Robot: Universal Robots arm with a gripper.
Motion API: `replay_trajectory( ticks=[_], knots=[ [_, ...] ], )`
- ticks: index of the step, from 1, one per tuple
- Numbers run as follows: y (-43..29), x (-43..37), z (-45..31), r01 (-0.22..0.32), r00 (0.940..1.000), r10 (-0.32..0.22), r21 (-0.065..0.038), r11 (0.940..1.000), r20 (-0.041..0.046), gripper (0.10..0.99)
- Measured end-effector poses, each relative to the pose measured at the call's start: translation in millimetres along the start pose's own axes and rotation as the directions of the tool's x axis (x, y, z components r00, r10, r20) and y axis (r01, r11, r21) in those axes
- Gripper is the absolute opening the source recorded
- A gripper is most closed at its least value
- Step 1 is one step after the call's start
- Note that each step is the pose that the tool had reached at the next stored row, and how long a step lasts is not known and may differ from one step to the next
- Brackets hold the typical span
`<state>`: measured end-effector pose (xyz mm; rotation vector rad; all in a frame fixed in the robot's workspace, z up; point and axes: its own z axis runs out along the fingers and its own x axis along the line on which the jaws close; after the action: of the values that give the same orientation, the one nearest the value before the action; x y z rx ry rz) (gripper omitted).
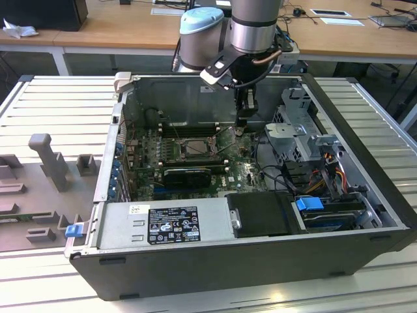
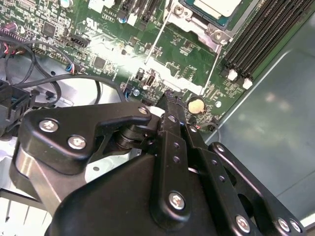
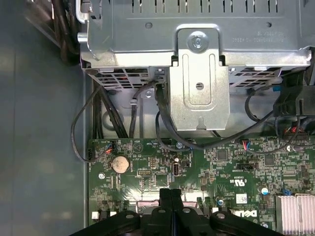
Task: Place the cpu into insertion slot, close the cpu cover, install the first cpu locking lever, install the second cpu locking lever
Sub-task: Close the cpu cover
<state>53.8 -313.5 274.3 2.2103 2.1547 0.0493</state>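
Observation:
The cpu [image 2: 216, 6], pale silver, lies in the insertion slot [image 1: 189, 149] at the centre of the green motherboard [image 1: 234, 171]. The shiny cpu cover [image 2: 209, 30] lies flat around it. Two thin wire levers [image 2: 158, 39] [image 2: 213, 64] run out from the socket over the board. My gripper [image 1: 240, 130] hangs inside the case, to the exterior view's right of the socket. Its fingers are shut together in both wrist views [image 2: 169, 96] [image 3: 171, 192], with nothing seen between them, just above the board beside a coin battery [image 3: 118, 163].
A metal drive cage [image 3: 199, 73] and black cables [image 3: 78, 128] sit close beyond the gripper. Black memory slots [image 2: 261, 34] flank the socket. A power supply [image 1: 176, 225] fills the case's near side. A grey fixture [image 1: 45, 163] lies outside the case on the exterior view's left.

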Motion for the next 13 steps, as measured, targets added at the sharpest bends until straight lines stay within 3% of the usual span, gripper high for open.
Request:
replay_trajectory(
  ticks=[10,13],
  knots=[
    [8.8,0.2,0.9,0.0,1.0,0.0,0.001,1.0,-0.0001,0.106],
    [8.4,0.3,8.9,0.0,1.0,0.0,0.001,1.0,0.0,0.106]
  ],
)
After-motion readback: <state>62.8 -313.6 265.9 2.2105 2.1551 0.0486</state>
